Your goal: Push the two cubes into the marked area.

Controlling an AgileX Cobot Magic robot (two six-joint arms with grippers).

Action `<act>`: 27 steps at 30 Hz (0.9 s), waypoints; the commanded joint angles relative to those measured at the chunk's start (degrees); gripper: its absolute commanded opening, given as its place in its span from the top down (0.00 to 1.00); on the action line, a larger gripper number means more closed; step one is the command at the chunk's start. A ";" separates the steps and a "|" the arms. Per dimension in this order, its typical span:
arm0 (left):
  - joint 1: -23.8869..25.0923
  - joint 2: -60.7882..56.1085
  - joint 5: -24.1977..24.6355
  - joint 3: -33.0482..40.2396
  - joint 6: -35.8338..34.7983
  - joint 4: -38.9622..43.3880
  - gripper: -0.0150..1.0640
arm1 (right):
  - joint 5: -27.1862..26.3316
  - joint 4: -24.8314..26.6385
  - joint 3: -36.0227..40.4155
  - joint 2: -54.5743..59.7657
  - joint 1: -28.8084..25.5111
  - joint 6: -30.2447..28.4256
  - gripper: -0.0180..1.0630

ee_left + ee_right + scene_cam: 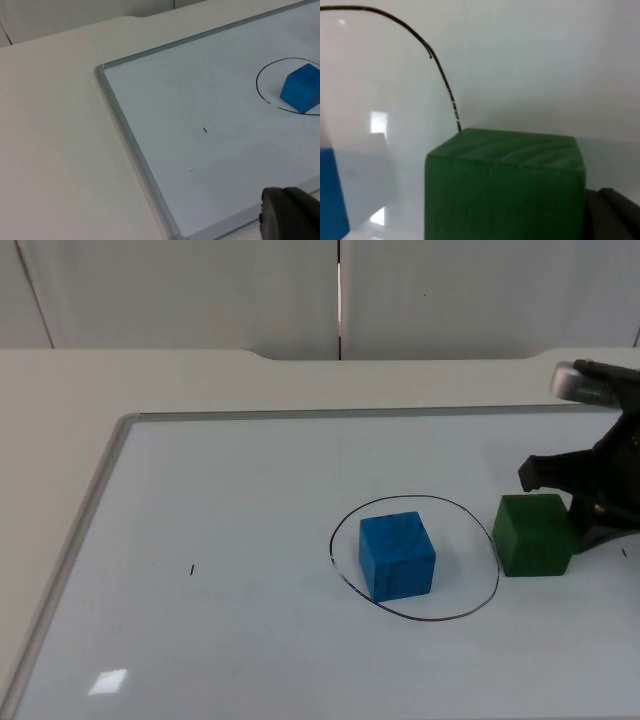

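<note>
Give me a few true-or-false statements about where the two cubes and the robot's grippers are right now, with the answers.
1. The blue cube lies inside the drawn circle. True.
2. The green cube is also inside the circle. False: it sits just outside the line, on the side of the right arm.
3. The right gripper is close against the green cube, on the side away from the circle. True.
4. The two cubes touch each other. False: a strip of bare whiteboard and the circle's line lie between them.
5. The left gripper is pressing on the blue cube. False: it is near the whiteboard's edge, well away from that cube.
</note>
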 commanded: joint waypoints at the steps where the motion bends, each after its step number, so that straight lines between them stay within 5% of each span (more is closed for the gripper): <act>1: 0.14 -0.29 -0.09 0.29 -0.41 0.43 0.99 | -0.39 0.20 -0.30 -0.21 0.69 -0.47 0.98; 27: 0.14 -0.29 -0.09 0.29 -0.41 0.43 0.99 | -4.54 0.29 -0.30 -0.21 4.79 0.18 0.98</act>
